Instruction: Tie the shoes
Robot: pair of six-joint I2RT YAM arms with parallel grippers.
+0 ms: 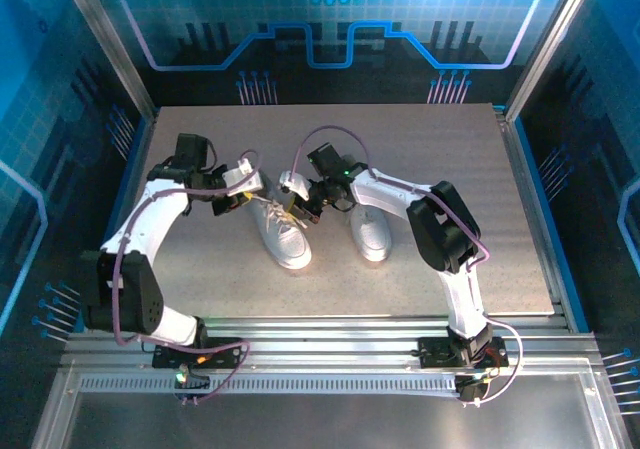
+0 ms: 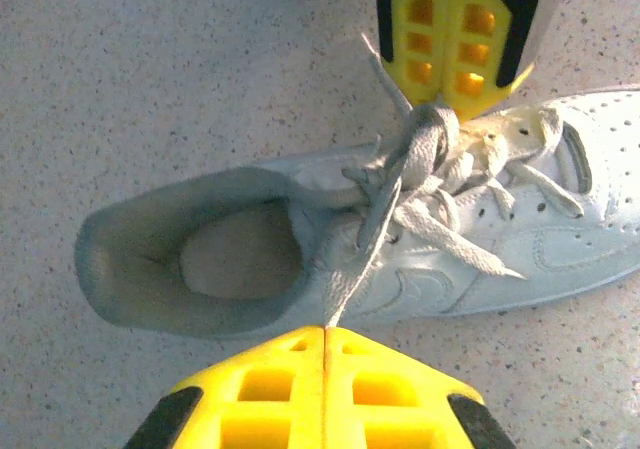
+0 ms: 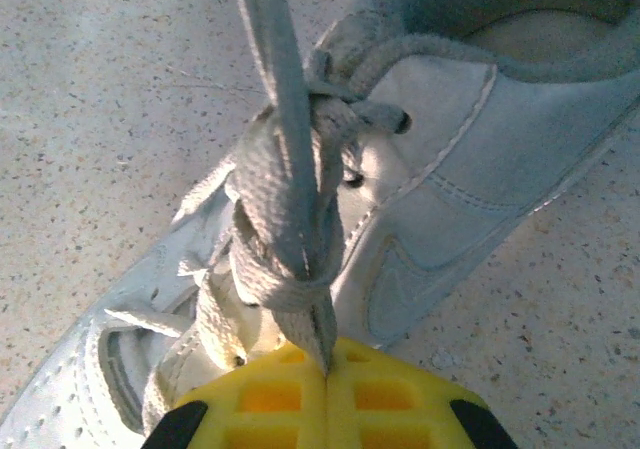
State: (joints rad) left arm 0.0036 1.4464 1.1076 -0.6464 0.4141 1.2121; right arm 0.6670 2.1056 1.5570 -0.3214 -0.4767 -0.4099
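Two white low-top sneakers stand side by side near the middle of the speckled table (image 1: 200, 279), toes toward the arm bases. Both arms reach in over the left-hand sneaker (image 1: 285, 239). The right-hand sneaker (image 1: 372, 234) stands just beside it, under the right arm.

In the left wrist view the left fingers (image 2: 290, 379) are pressed together, pinching a lace strand (image 2: 352, 269). It runs taut from their seam up across the sneaker's (image 2: 560, 239) side to the tangle of laces over the tongue. The greyish heel opening lies just above these fingers. The right fingers (image 2: 430, 29) sit on the far side of the shoe, tips down on the bunched laces.

In the right wrist view the right fingers (image 3: 270, 399) are likewise closed, and a second lace strand (image 3: 280, 119) enters their seam. It comes straight down past a loose wrap of lace around it. The sneaker (image 3: 470, 169) lies diagonally just beyond the fingertips, with its heel opening at the upper right.
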